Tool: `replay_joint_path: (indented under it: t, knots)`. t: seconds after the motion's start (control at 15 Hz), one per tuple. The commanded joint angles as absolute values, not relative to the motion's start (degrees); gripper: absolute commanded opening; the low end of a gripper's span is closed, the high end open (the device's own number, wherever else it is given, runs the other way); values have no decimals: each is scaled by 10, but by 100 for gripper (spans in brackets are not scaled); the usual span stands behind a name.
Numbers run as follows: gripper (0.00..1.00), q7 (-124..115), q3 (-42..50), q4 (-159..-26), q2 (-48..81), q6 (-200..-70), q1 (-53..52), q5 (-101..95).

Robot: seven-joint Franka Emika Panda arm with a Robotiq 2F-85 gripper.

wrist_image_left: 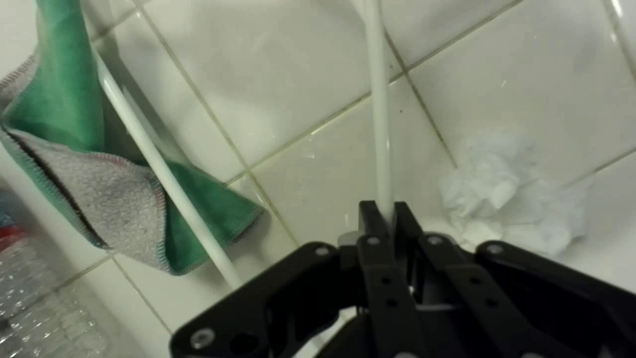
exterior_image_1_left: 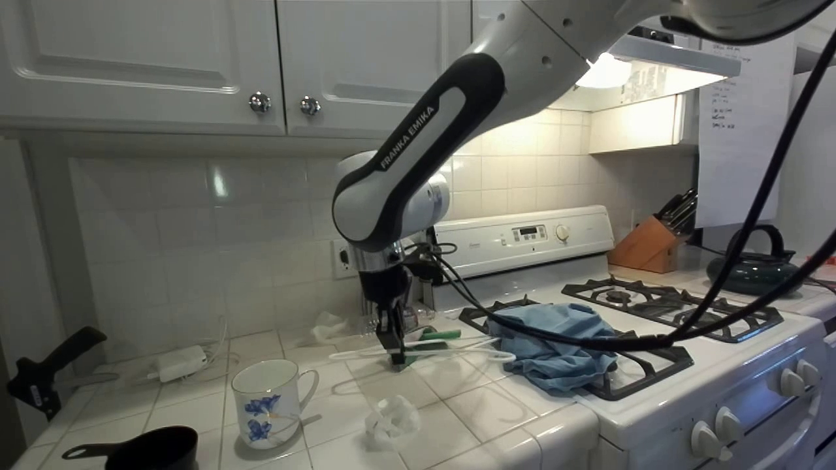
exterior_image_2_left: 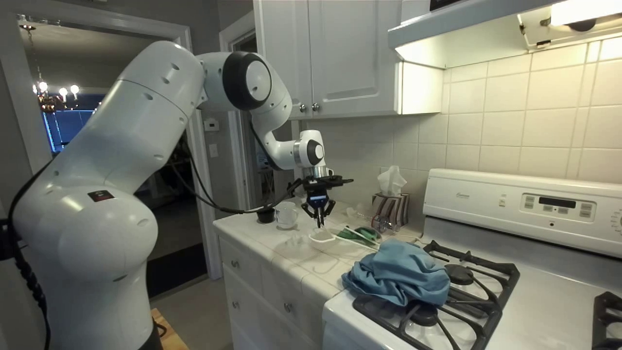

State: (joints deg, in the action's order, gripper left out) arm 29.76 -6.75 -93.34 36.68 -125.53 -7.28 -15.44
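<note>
Wrist view: gripper (wrist_image_left: 387, 215) has the white hanger (wrist_image_left: 380, 124) pinched; nice and slow should avoid snagging the green cloth (wrist_image_left: 124, 199).

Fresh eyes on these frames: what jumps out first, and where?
Probably the white Franka arm, arched over the tiled counter in both exterior views. Next, the blue cloth heaped on the counter side of the stove. In the wrist view, the gripper is closed on a white hanger, a green-and-gray cloth at left.
</note>
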Motion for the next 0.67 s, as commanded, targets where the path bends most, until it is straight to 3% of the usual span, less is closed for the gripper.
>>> replay_joint_path:
  t: [0.0,0.33,0.6]
  knots:
    - [2,375,-82,-917,323,-1140,-65,-165]
    - [2,487,-83,-863,293,-948,-73,-171]
    - [2,491,-85,-861,265,-909,-84,-172]
